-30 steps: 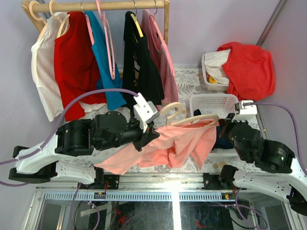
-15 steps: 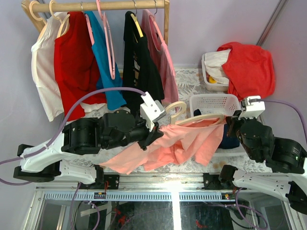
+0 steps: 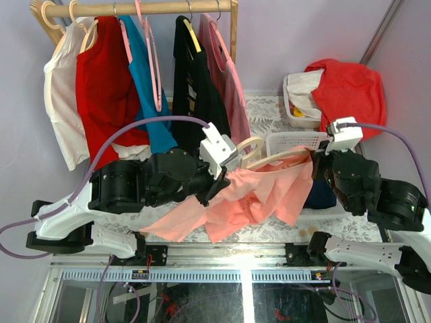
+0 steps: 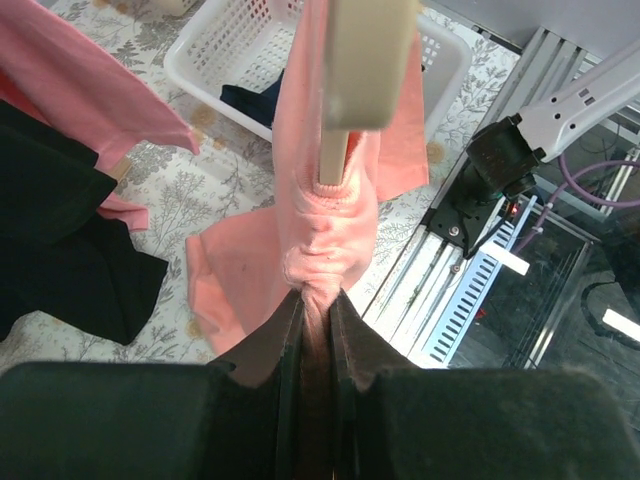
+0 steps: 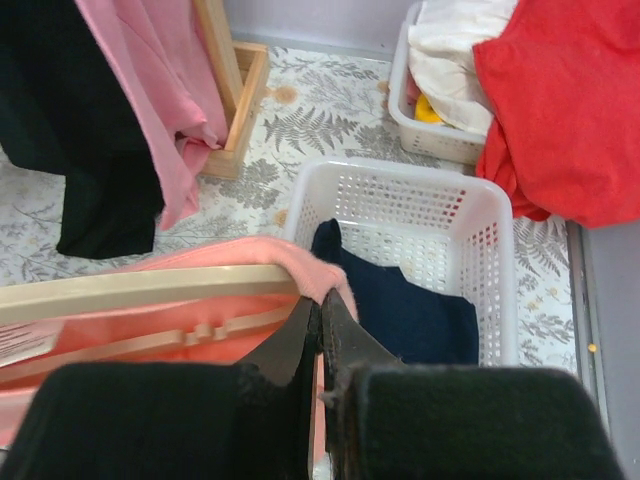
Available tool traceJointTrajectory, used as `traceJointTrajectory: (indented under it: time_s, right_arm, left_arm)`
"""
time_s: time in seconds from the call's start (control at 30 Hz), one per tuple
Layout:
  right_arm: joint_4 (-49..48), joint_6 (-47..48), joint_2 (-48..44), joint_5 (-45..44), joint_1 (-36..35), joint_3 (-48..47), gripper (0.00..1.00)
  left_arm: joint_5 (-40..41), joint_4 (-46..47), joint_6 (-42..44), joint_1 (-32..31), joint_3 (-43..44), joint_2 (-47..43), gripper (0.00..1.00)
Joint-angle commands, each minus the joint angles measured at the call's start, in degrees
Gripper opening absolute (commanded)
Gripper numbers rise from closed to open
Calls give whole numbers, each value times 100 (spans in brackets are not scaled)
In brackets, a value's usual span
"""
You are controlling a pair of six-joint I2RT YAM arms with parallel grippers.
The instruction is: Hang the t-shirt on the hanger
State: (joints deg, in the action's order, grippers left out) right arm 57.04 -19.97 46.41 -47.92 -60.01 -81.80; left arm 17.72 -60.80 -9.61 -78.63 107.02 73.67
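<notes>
Salmon cloth across the middle, slung between both arms above the floral worktop (image 3: 269, 108). At far left, a wooden rail (image 3: 148, 8) hung with clothes in white, red, blue, black and pale pink. Next along, grips a bunched fold of the t-shirt (image 3: 259, 195) with the left jaws, closed tight, the cloth gathered into wrinkles right at the tips. Just beyond that pinch, one end of the cream hanger (image 3: 283, 155) running into the gathered cloth, its thick hook poking up clear of the fabric. Along the hanger's upper arm, draped salmon cloth, with loose folds hanging below toward the worktop. Behind, a white basket (image 3: 296, 142) with a dark navy garment inside. At right, pinches the t-shirt's edge with the right jaws, fully closed, where the cloth laps over the hanger's far end, near the basket. Farther right and back, a second tub (image 3: 291, 111) with white cloth inside and a red shirt (image 3: 350, 94) heaped over it.
</notes>
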Motion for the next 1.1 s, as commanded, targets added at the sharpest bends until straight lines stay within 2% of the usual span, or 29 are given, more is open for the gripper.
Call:
traceJointTrajectory:
  time_s: [0.0,0.43,0.57,0.77,1.07]
  right_arm:
    - [-664,539,469,154,24,-456,0]
    - [-1360,889,1417,1271,24,-1253,0]
    - [-1529,1116,1548,1952,24,-1594,0]
    - [-1629,1424,1270,3095,24,-1806,0]
    - [-1302,1539,772,4217,24,-1840,0]
  left_arm:
    - [395,-228,3,46,359,147,0]
    - [884,-368,2,57,552,196,0]
    - [861,-109,235,155,812,128,0]
    - [312,205,493,225,1395,245,0]
    - [-661,596,610,299,1106,358,0]
